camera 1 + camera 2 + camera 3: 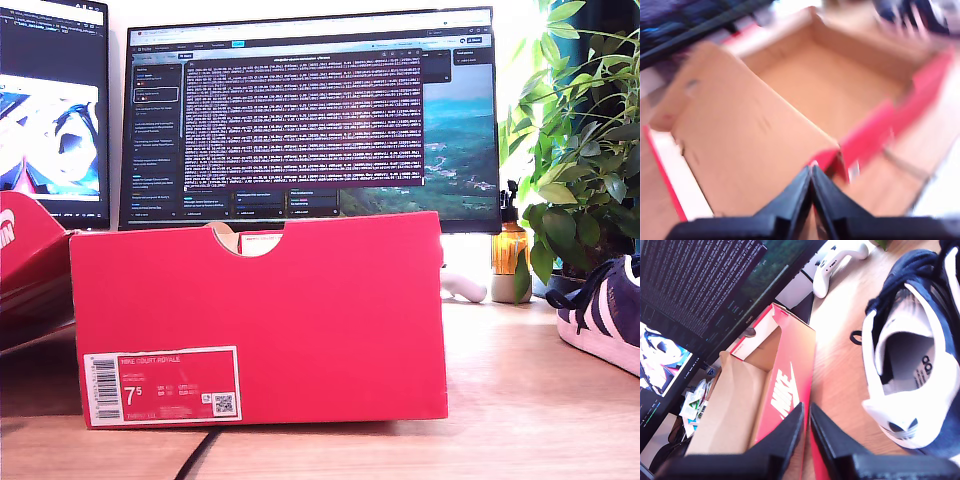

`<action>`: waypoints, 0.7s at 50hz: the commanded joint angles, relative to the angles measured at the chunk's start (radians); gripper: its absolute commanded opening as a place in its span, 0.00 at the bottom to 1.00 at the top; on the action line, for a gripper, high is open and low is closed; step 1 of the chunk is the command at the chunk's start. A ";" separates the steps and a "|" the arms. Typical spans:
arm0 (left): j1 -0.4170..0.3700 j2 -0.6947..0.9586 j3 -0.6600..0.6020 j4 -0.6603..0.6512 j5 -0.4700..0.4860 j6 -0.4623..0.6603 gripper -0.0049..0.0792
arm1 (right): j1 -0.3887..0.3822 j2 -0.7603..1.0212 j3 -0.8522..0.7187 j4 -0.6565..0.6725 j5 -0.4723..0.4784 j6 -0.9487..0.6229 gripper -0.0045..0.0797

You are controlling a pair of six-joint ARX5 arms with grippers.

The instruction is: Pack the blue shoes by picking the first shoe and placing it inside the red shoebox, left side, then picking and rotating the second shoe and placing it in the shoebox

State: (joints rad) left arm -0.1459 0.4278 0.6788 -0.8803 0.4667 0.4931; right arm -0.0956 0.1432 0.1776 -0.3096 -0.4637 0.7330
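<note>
Our first gripper (811,172) has its black fingers pressed together on nothing, above the open bright-red cardboard shoebox (260,320), whose plain brown inside lies bare. Our second gripper (806,412) is likewise closed and empty, over the box's long red wall bearing white NIKE lettering. Beside that wall, on the pale wooden desk (530,400), lies a navy-blue suede sneaker (912,355) with white lining, thick white sole, dark laces and a trefoil logo on its heel. In the exterior view the box's front shows a half-round notch and a white label reading "NIKE COURT ROYALE" and 7.5; the sneaker sits well to the box's right.
</note>
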 commanded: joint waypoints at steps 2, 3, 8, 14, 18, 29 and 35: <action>-0.029 0.062 0.014 -0.040 -0.018 0.150 0.04 | 0.004 0.066 0.066 -0.019 -0.003 -0.026 0.04; -0.041 0.075 0.015 -0.047 -0.025 0.159 0.04 | 0.004 0.088 0.080 -0.031 -0.003 -0.031 0.04; -0.104 0.132 0.015 -0.074 -0.077 0.254 0.04 | 0.004 0.197 0.152 -0.100 -0.008 -0.095 0.04; -0.183 0.187 0.015 -0.093 -0.172 0.306 0.04 | 0.004 0.348 0.250 -0.174 -0.005 -0.173 0.04; -0.241 0.218 0.015 -0.097 -0.243 0.321 0.04 | 0.004 0.455 0.323 -0.210 -0.006 -0.211 0.04; -0.422 0.288 0.015 -0.105 -0.303 0.319 0.04 | 0.005 0.721 0.543 -0.320 -0.005 -0.316 0.05; -0.531 0.354 0.015 -0.109 -0.382 0.319 0.04 | 0.023 0.831 0.648 -0.399 -0.006 -0.352 0.05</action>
State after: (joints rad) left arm -0.6441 0.7486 0.7067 -0.9955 0.1268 0.8085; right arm -0.0895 0.9497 0.7998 -0.6823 -0.4648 0.3946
